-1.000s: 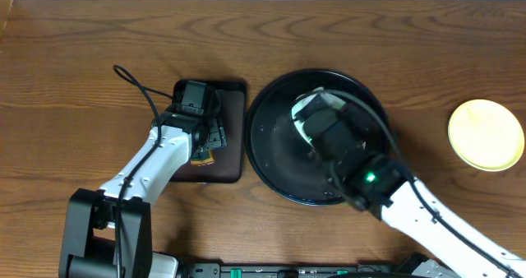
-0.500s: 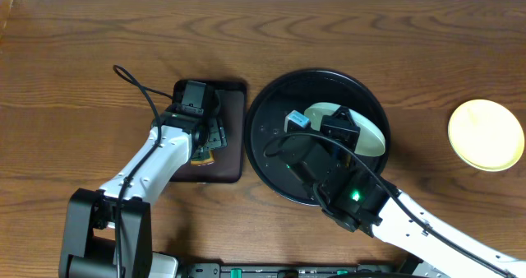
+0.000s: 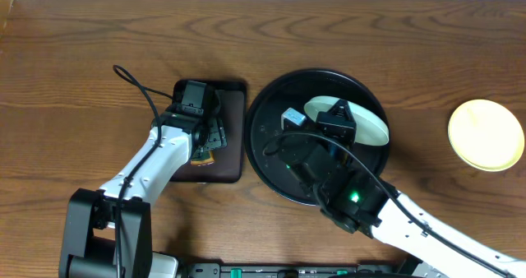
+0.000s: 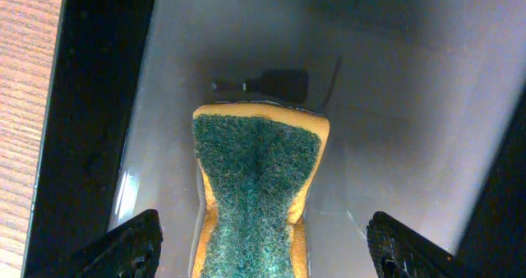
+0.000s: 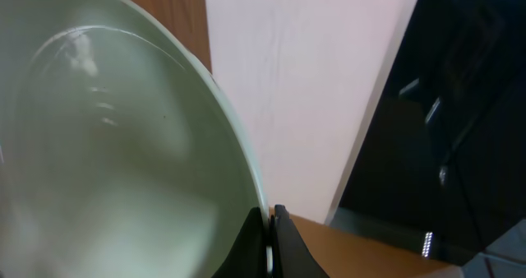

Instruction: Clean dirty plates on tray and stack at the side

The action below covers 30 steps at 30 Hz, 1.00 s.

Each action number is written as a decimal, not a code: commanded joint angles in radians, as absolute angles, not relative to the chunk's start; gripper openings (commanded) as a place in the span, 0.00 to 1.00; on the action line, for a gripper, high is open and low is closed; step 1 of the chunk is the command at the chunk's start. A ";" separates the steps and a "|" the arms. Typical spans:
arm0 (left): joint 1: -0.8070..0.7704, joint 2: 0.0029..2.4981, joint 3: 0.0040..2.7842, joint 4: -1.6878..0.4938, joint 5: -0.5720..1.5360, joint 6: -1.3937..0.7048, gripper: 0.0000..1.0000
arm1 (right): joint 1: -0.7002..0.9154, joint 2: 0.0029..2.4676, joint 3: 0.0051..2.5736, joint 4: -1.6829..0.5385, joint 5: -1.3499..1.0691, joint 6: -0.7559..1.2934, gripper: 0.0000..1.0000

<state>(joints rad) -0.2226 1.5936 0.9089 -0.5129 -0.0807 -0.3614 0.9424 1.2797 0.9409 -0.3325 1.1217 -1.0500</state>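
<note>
— Right end effector (image 5: 269,229): you have it clamped on the rim of the mint plate (image 3: 366,123), which appears tilted above the black tray (image 3: 267,150).

— And the left?

— Left end effector (image 4: 267,245) stands apart over the brown tray (image 3: 234,138), one finger each side of the sponge (image 4: 256,171), whose long axis runs between them. The sponge lies left of the mint plate, and your left arm is nearer it. Close across its width, I judge, then bring the two together. Yellow plate (image 3: 486,134) rests on the worktop (image 3: 82,64) at the right, well apart.

Sponge (image 4: 256,187) on brown rectangular tray (image 3: 233,134)
</note>
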 commanded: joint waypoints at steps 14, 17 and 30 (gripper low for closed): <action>-0.217 1.600 0.915 -0.514 -0.086 -0.352 0.81 | 1.029 1.261 0.955 -0.279 1.223 -1.177 0.01; -0.217 1.600 0.915 -0.514 -0.086 -0.352 0.81 | 1.029 1.261 0.955 -0.279 1.223 -1.177 0.01; -0.217 1.600 0.915 -0.514 -0.086 -0.352 0.81 | 1.029 1.261 0.955 -0.279 1.224 -1.177 0.01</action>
<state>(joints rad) -0.2226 1.5936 0.9089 -0.5129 -0.0807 -0.3614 1.0134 1.2789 0.9409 -0.2829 1.1946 -1.1629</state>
